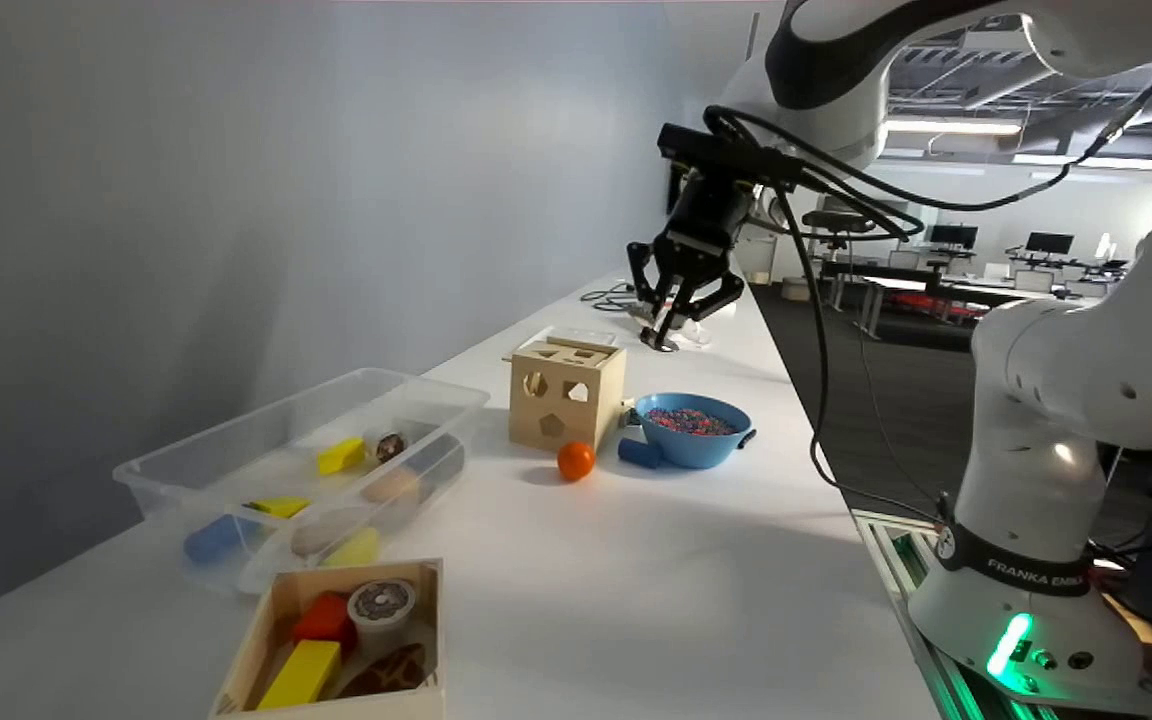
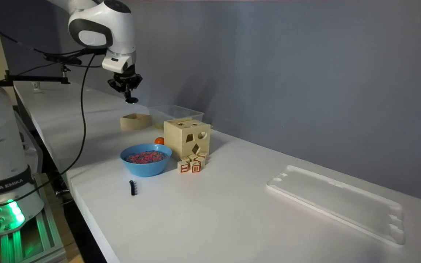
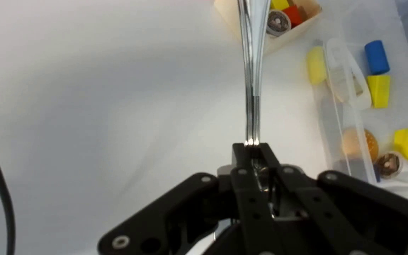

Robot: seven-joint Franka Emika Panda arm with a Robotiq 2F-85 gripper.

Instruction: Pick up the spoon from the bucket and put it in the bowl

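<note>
A plain grey wall (image 1: 336,200) runs along a long white table (image 1: 656,600), and monitors (image 1: 1049,243) stand on desks in the room beyond. Over the table, the white arm (image 2: 122,36) carries the gripper (image 3: 253,147) in the air. Its two black fingers (image 3: 239,156) stand nearly together, only the thin silver spoon (image 3: 256,71) between them, and they are clamped on a narrow part of it. From the fingertips the spoon runs up the wrist view, widening as it goes, and its far end is cut off by the top edge. There it passes in front of the wooden tray (image 1: 433,640). In both exterior views a dark shape shows at the fingertips, too small to make out.

Both exterior views also show the gripper above and apart from the blue bowl (image 1: 693,455), which holds fine reddish and dark bits. Beside the bowl stands the wooden cube (image 1: 561,400), an orange ball (image 1: 576,460) near its foot; letter blocks (image 2: 195,166) sit by its other face. The clear bucket (image 1: 246,445) stands near the wall, close to the tray, with yellow and blue pieces inside.
</note>
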